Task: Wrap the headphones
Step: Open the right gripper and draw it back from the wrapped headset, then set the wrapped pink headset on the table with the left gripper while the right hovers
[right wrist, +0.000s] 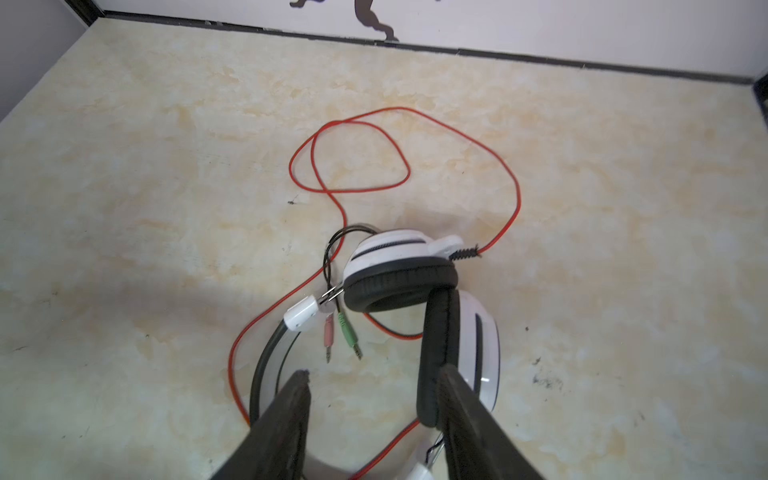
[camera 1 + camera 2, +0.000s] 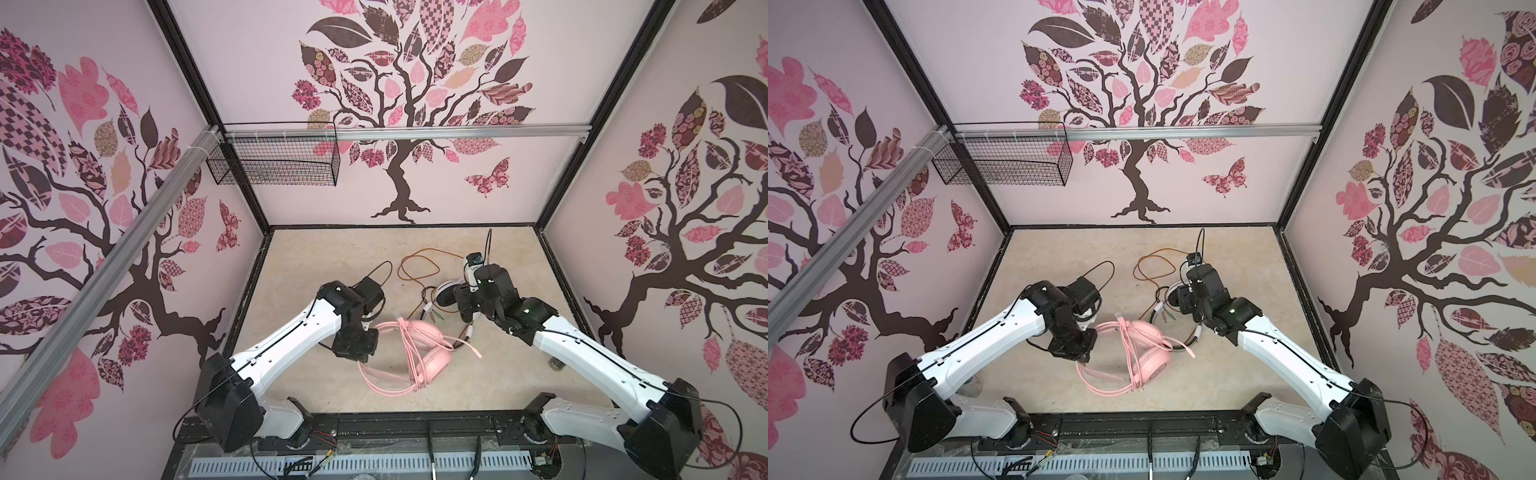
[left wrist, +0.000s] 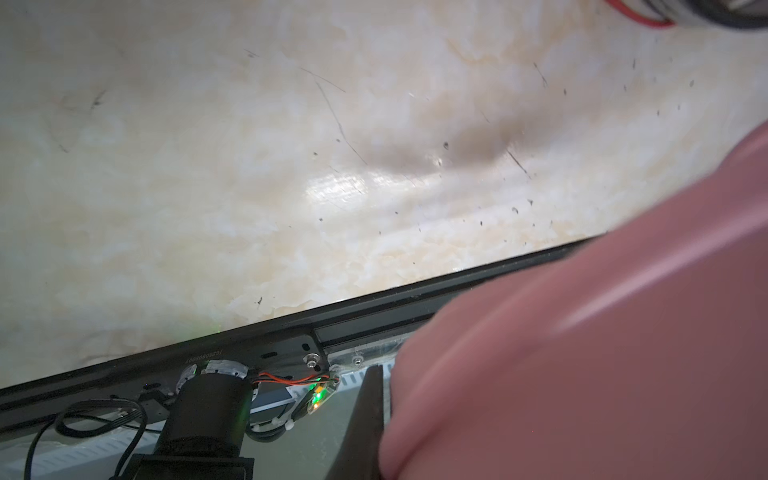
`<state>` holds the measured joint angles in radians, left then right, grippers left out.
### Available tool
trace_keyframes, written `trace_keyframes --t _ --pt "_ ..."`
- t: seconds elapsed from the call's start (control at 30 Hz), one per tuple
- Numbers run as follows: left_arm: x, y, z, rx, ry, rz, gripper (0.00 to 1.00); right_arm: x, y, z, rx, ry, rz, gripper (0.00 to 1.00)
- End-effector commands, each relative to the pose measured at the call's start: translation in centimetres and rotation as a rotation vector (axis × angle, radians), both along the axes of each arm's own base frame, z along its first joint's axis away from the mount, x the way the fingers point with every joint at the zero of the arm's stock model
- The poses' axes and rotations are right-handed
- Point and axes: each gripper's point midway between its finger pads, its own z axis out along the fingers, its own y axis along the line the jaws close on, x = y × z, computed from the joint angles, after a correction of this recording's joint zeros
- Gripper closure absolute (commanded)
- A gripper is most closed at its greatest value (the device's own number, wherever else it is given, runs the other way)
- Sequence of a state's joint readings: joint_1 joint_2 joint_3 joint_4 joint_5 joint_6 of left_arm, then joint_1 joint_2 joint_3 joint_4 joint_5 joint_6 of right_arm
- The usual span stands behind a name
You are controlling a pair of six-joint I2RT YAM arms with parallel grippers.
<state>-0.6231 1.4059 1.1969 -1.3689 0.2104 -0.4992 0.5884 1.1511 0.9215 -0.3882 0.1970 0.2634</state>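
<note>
**Two headsets, one lifted off the bench**

The pink headset is held in the left gripper above the front middle of the bench, its pink cable bundled across the ear cups. Just behind it, to the right, the white-and-black headset is resting with black cushions showing, its orange-red cable sprawling in loose loops toward the back.

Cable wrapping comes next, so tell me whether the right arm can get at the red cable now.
Probably yes. The right gripper hangs open over the white headset, and the red cable lies loose on bare table just beyond it, with nothing on top.
</note>
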Motion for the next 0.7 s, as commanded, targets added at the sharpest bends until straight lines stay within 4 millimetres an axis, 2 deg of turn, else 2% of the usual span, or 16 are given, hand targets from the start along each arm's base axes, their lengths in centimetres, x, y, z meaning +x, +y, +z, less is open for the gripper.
trace_keyframes --t 0.0,0.17,0.33,0.5,0.67 --pt "3.9 0.7 0.3 -0.064 -0.043 0.115 1.00 -2.4 -0.1 -0.9 0.108 0.095 -0.033 0.45" --pt "9.9 3.6 -0.2 -0.088 -0.098 0.320 1.00 -4.0 -0.8 -1.9 0.115 0.091 -0.010 0.43" --pt "15.8 7.6 -1.3 -0.070 -0.128 0.531 1.00 -5.3 -0.8 -2.5 0.130 0.081 0.046 0.37" --pt "19.8 11.1 -4.1 -0.066 -0.083 0.714 1.00 -5.9 -0.7 -2.5 0.146 0.079 0.066 0.34" --pt "22.9 13.2 -6.0 -0.055 -0.068 0.797 1.00 -6.1 -0.6 -3.0 0.144 0.083 0.077 0.34"
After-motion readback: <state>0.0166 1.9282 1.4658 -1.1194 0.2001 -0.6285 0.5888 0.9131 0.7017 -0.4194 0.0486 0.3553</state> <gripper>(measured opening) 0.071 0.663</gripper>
